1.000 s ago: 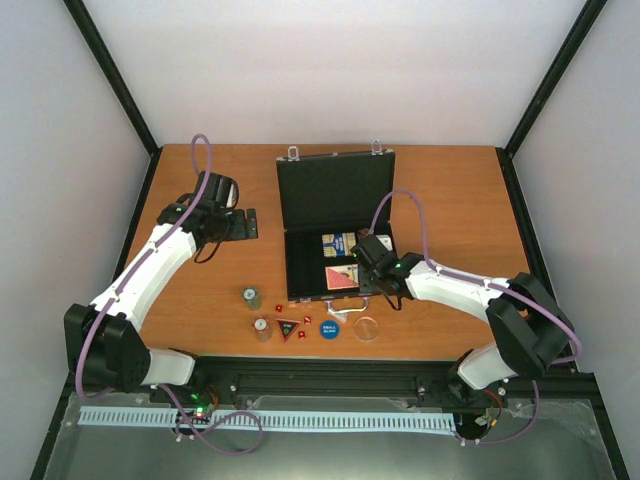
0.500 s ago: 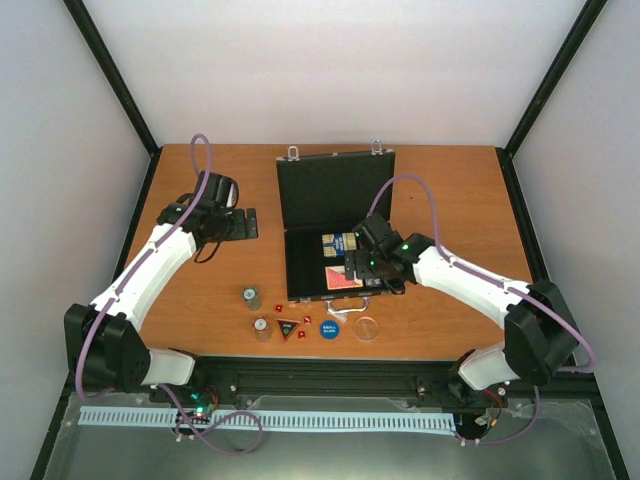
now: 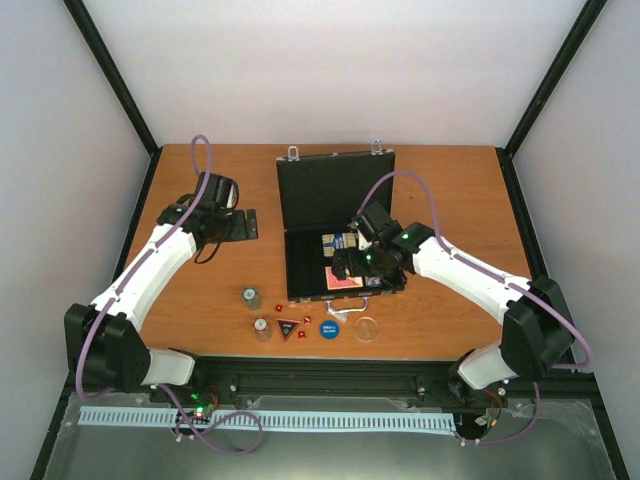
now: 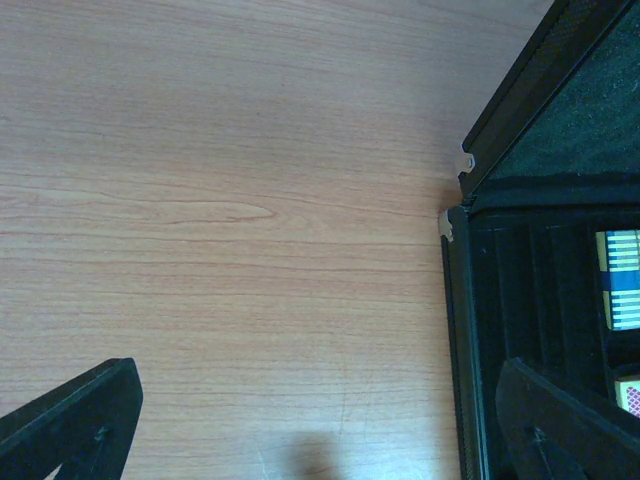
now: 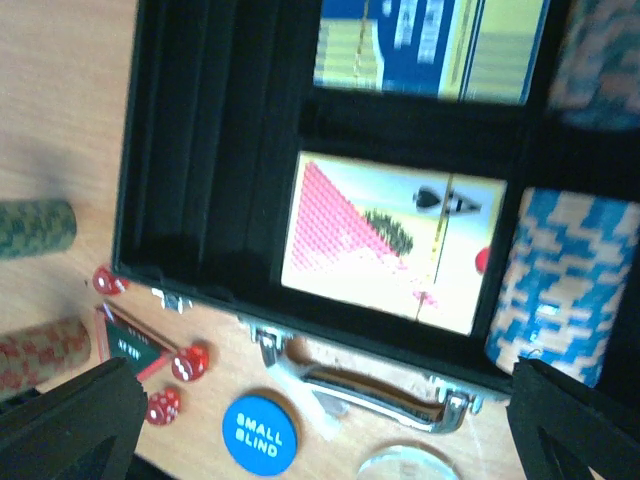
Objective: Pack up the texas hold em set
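Note:
The black briefcase (image 3: 300, 272) lies open mid-table with its lid (image 3: 335, 190) upright. Inside lie a blue card deck (image 5: 430, 45), a red card deck (image 5: 390, 240) and a blue chip stack (image 5: 555, 280) at the right. My right gripper (image 5: 320, 420) hovers open and empty over the red card deck in the case. In front of the case lie the blue round button (image 5: 259, 434), red dice (image 5: 190, 362), a green chip stack (image 5: 35, 228) and a red chip stack (image 5: 45, 350). My left gripper (image 4: 320, 420) hangs open over bare wood, left of the case (image 4: 470, 330).
A clear round disc (image 3: 367, 329) lies right of the blue button (image 3: 329, 328). A small red-edged triangular piece (image 3: 289, 327) sits among the dice. Black frame rails border the wooden table (image 3: 450, 190) on both sides.
My right gripper has opened wide and swung up and left over the case's front half. The left arm has not moved.

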